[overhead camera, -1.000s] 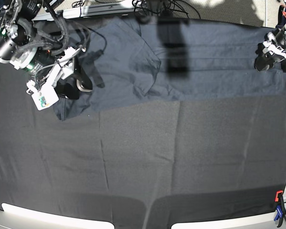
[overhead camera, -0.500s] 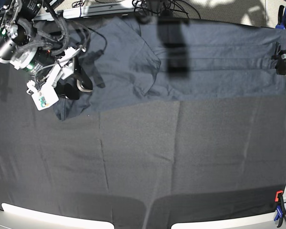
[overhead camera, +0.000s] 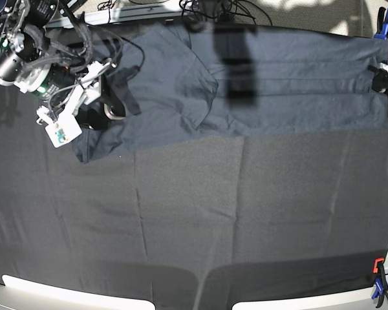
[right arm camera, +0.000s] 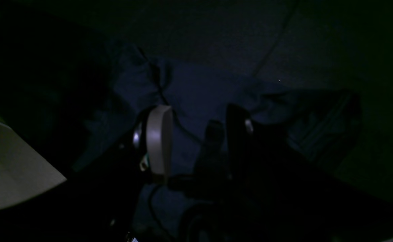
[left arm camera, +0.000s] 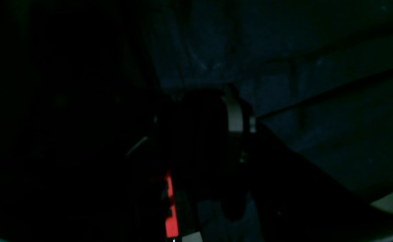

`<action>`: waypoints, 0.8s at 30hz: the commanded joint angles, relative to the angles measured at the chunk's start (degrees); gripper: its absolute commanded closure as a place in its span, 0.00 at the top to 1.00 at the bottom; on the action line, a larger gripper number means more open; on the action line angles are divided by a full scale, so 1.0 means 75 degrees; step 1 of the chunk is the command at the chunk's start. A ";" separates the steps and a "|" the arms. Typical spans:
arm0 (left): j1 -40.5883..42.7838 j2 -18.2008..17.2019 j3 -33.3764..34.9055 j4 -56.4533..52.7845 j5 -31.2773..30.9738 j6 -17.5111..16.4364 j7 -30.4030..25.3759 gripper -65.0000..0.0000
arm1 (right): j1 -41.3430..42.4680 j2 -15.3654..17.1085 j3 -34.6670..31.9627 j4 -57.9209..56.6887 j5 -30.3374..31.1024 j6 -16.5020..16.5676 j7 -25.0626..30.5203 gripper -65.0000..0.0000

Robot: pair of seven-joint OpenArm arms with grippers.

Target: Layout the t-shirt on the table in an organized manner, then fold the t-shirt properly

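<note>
Hovering over the t-shirt (overhead camera: 181,84) at the table's (overhead camera: 194,226) far edge, my right gripper (overhead camera: 110,106) gapes empty above its sleeve end; its long axis runs toward my left gripper (overhead camera: 383,79), whose jaws I cannot tell.

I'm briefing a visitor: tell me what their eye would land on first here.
First, the dark grey t-shirt, stretched long across the far side of the black-clothed table. Next, the right gripper at the shirt's far-left end, jaws apart over the cloth. The left gripper sits at the far-right edge beside red and blue clamps.
</note>
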State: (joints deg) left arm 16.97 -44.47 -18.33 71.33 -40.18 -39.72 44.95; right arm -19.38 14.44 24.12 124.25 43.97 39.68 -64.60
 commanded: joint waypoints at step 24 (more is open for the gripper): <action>-0.0017 0.0219 -0.0041 0.0041 -0.1719 -0.0037 0.0866 0.31 | 0.0041 0.0085 0.0032 0.0134 0.0166 0.0042 0.0064 0.39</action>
State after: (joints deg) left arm 16.95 -42.19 -18.44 71.22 -52.73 -39.62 50.48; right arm -19.38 14.44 24.12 124.25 43.94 39.68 -64.60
